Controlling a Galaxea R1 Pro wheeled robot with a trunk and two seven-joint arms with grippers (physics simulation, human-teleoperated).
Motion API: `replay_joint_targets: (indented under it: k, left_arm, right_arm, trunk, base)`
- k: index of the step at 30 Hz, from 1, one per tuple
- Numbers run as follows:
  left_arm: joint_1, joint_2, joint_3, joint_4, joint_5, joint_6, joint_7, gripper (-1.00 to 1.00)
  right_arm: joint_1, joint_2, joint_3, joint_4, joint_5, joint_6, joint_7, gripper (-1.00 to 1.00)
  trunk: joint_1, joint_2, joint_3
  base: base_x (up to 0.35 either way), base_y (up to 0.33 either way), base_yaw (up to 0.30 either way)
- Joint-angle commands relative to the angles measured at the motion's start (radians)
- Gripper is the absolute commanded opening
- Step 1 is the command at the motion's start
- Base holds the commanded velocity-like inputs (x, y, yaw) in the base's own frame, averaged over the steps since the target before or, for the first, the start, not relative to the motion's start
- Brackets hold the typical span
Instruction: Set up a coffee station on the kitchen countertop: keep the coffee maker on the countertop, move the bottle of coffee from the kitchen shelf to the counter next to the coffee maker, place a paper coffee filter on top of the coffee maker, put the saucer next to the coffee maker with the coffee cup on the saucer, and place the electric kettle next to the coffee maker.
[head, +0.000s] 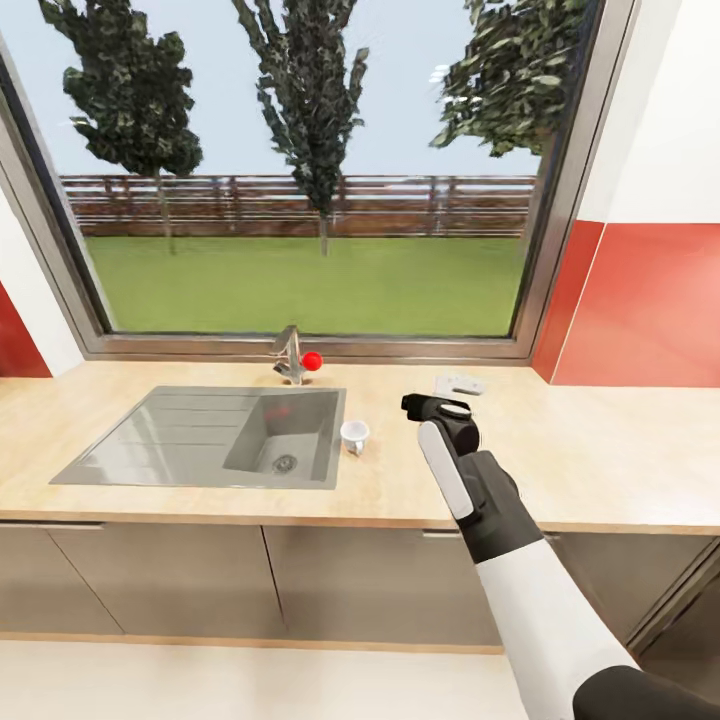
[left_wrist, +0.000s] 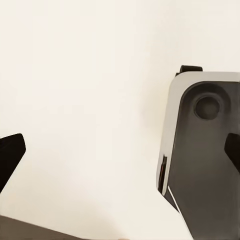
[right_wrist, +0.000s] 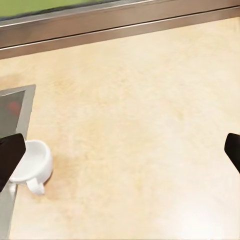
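Observation:
A small white coffee cup (head: 354, 434) stands upright on the wooden countertop (head: 600, 450), just off the sink's right edge. In the right wrist view the cup (right_wrist: 33, 163) sits close to one fingertip, with its handle turned toward the camera. My right gripper (head: 432, 406) hovers over the counter a little to the right of the cup. It is open (right_wrist: 120, 150), with nothing between its fingers. My left gripper (left_wrist: 120, 150) is open too and empty, hanging over a pale floor beside a grey and white body (left_wrist: 205, 150).
A steel sink (head: 210, 435) with a red-knobbed faucet (head: 295, 358) is set into the counter under a big window. A small flat white object (head: 460, 383) lies on the counter just beyond my right gripper. Cabinet fronts (head: 300, 580) run below the counter edge.

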Motion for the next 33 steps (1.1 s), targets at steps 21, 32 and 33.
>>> replay_joint_targets:
  k: [21,32,33]
  left_arm:
    - [0.000,0.000,0.007,0.003,-0.010,-0.006,0.002,1.00]
    - [0.000,0.000,0.007,0.003,-0.010,-0.006,0.002,1.00]
    - [0.000,0.000,0.007,0.004,-0.010,-0.006,0.002,1.00]
  right_arm:
    - [-0.001,0.000,0.050,0.085,-0.012,-0.001,-0.010,1.00]
    - [-0.001,0.000,0.057,0.151,-0.014,-0.001,-0.009,1.00]
    - [-0.001,0.000,0.057,0.154,-0.014,-0.001,-0.009,1.00]
  trunk:
    - [0.001,-0.002,-0.002]
    - [0.001,-0.002,-0.002]
    - [0.001,-0.002,-0.002]
  base:
    - [0.116,0.111,0.000]
    - [0.094,0.181,0.000]
    - [0.011,0.021,0.000]
